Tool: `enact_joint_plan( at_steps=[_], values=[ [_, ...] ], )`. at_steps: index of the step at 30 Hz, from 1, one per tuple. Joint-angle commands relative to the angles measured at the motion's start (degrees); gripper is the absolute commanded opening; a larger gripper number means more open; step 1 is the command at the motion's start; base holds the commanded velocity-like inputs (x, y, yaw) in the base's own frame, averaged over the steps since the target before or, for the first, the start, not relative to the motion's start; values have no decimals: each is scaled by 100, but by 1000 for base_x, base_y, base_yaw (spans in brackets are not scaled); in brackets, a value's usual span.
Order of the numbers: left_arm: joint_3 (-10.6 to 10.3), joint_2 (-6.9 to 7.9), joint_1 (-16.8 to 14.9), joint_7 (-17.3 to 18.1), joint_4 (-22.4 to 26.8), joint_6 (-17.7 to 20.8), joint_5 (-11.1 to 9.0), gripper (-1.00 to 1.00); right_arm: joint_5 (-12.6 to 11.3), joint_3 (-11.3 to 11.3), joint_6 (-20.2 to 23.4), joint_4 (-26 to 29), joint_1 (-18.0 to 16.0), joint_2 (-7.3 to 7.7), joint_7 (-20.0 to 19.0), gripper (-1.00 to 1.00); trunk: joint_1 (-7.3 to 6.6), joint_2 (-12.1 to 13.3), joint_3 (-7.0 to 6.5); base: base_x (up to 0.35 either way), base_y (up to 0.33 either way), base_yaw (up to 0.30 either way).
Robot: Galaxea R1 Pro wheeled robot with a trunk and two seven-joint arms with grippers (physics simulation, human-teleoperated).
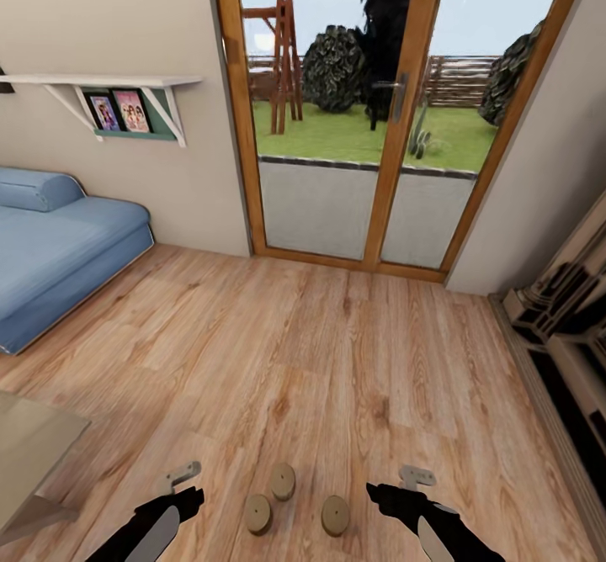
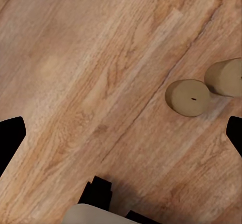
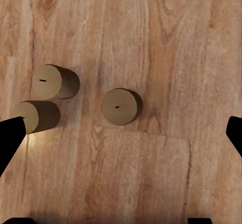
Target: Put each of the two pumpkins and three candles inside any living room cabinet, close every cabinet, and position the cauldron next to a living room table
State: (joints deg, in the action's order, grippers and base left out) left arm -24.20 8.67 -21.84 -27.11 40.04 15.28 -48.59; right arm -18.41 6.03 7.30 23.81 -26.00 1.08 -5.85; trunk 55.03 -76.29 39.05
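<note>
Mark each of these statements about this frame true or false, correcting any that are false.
1. Three candles stand upright on the wooden floor: true; candles.
2. The left hand holds a candle: false; it hovers empty and open above the floor.
3. The candles lie between the two hands: true; the right hand is on their other side.
4. A red sofa stands at left: false; the sofa is blue.
5. The glass door shows a garden: true.

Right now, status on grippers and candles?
Left gripper and right gripper open, empty. Three candles upright on wooden floor between them. Nothing in the way.
</note>
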Motion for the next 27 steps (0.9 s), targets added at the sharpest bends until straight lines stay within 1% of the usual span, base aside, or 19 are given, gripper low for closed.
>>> enact_joint_plan(
  at_steps=[1,15,18,20,21,23,24,25,27],
  values=[
    [-51,6,-3,-48,12,10,-36,100,-37,29,26,10,-1,6,-4,100,23,-44,23,0,0,0],
    [-106,-11,-3,-48,12,11,-36,100,-23,38,15,1,-1,-4,2,100,330,-606,275,0,0,0],
    [-115,-25,-4,-48,12,10,-36,100,-23,72,10,1,-1,-9,4,100,396,-726,329,0,0,0],
    [-122,-34,-4,-48,10,13,-36,100,-24,186,9,1,-1,-27,10,100,440,-806,364,0,0,0],
    [-131,-43,-4,-45,8,15,-34,100,-24,270,10,1,-1,-62,15,100,462,-847,382,0,0,0],
    [-206,-80,-6,-41,45,45,21,100,-18,510,30,9,-1,-161,52,100,506,-927,418,0,0,0],
    [-240,-136,-10,-42,74,69,64,100,-20,615,46,11,-1,-191,108,100,528,-967,436,0,0,0],
    [-266,-223,-18,-45,99,86,126,100,-26,721,64,10,-1,-212,220,100,550,-1007,454,0,0,0],
    [-294,-401,-41,-55,124,113,337,100,-34,913,148,10,-1,-241,594,100,594,-1087,490,0,0,0]
  ],
)
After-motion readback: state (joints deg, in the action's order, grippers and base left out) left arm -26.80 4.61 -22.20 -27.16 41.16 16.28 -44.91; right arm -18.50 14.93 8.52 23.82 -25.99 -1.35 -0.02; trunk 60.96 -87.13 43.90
